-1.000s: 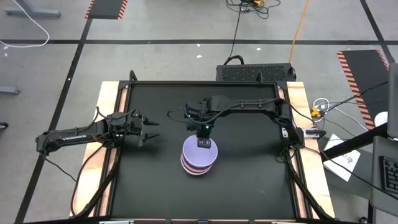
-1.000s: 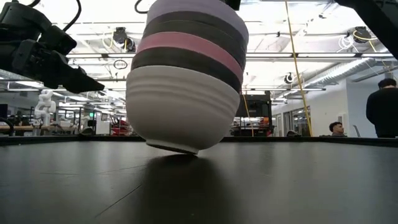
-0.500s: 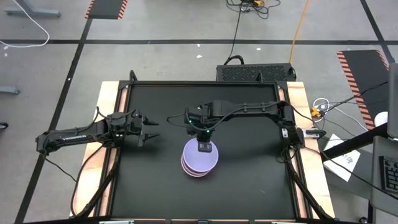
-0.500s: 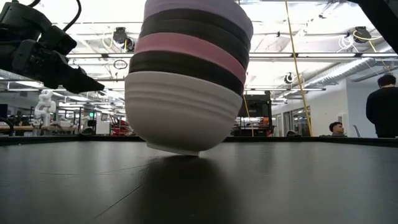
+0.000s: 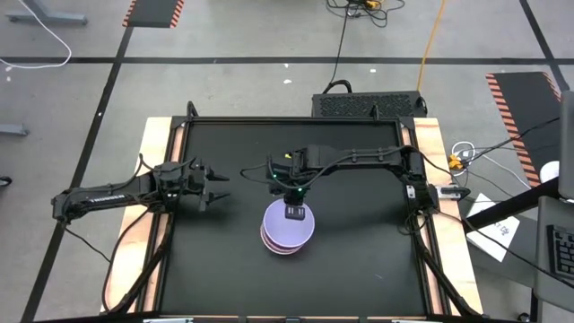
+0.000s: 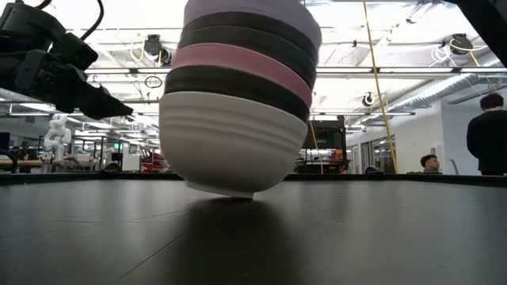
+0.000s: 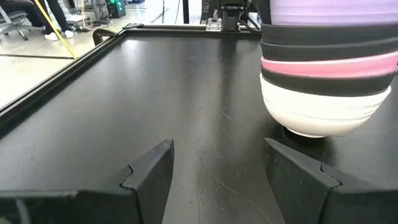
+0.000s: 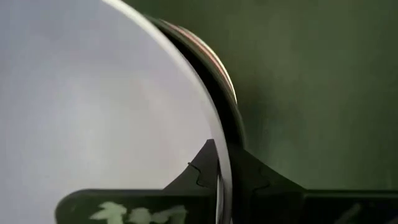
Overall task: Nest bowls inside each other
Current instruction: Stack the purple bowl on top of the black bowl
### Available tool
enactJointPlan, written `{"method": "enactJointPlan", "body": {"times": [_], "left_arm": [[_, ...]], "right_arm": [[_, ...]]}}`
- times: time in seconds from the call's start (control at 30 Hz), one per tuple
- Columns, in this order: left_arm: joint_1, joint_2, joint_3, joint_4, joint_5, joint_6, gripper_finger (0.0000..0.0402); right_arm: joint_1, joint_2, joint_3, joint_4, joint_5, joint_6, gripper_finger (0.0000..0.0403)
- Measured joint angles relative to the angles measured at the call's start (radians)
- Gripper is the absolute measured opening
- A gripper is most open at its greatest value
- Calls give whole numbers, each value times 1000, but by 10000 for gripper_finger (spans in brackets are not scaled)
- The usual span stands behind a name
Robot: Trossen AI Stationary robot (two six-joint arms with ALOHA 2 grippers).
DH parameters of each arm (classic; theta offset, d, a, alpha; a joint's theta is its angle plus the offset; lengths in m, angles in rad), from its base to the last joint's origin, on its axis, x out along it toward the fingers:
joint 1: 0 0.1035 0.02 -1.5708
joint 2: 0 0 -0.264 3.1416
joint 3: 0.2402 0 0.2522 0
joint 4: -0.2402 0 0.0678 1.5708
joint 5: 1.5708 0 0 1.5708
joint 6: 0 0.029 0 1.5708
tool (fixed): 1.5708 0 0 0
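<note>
One stack: all the bowls that show are nested into a single tower at the centre of the high view.
Right gripper (image 5: 293,213): clamped shut on the rim of the lavender bowl (image 5: 287,226); in the right wrist view one finger lies inside that rim and one outside.
Stack order, top down: lavender bowl, black bowl (image 6: 252,24), a second black band under it, pink bowl (image 6: 238,63), black bowl (image 6: 230,85), white bowl (image 6: 230,142).
Stack attitude: tilted in the low view, the white bowl's foot touching the table (image 6: 380,237) on one edge only; it leans toward the right of that frame.
Count: six layers can be made out; the join between the two upper black ones is hard to separate.
Progress: nesting looks finished, with no loose bowl on the mat in any view.
Left to do, by judgement: settle the stack flat and let go of the rim.
Left gripper (image 5: 215,188): fingers spread apart, empty, at left centre of the high view, well apart from the stack and pointing at it.
Surroundings: black mat with a wooden border; a black box (image 5: 368,104) beyond the far edge, upper centre of the high view; cables (image 5: 462,157) and papers at right.
Room behind: a person (image 6: 487,138) at the right edge of the low view, far off.
Obstructions: none on the mat near the stack.
Risk, by judgement: a rim-only hold on a leaning tower could let it tip.
</note>
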Motion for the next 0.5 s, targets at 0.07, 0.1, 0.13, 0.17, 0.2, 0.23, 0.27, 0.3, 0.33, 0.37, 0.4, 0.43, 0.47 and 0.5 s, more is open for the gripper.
{"method": "enactJointPlan", "body": {"times": [0.07,0.1,0.13,0.17,0.2,0.23,0.27,0.3,0.33,0.37,0.4,0.43,0.47,0.5], "left_arm": [[0,0,0,0,0,-3,246],[0,0,0,0,0,-7,246],[0,0,0,0,0,-10,246],[0,0,0,0,0,-13,246],[0,0,0,0,0,-16,246],[0,0,0,0,0,-18,246],[0,0,0,0,0,-18,246],[0,0,0,0,0,-18,246],[0,0,0,0,0,-18,246],[0,0,0,0,0,-18,246],[0,0,0,0,0,-18,246],[0,0,0,0,0,-18,246],[0,0,0,0,1,-18,246],[0,0,0,0,1,-17,246]], "right_arm": [[-1,0,0,41,-34,-11,3],[-1,0,0,56,-50,-14,3],[-1,1,-1,67,-61,-15,3],[-1,1,-1,74,-67,-16,3],[-1,1,-1,77,-75,-18,3],[-1,1,-1,79,-84,-22,3],[-1,1,-1,80,-88,-23,3],[-1,1,-1,81,-88,-23,3],[-1,1,-1,81,-88,-23,3],[-2,1,-1,81,-89,-23,3],[-2,1,-1,82,-90,-23,3],[-2,1,-1,83,-91,-23,3],[-1,1,-1,84,-92,-22,3],[-1,1,-1,84,-92,-18,3]]}}
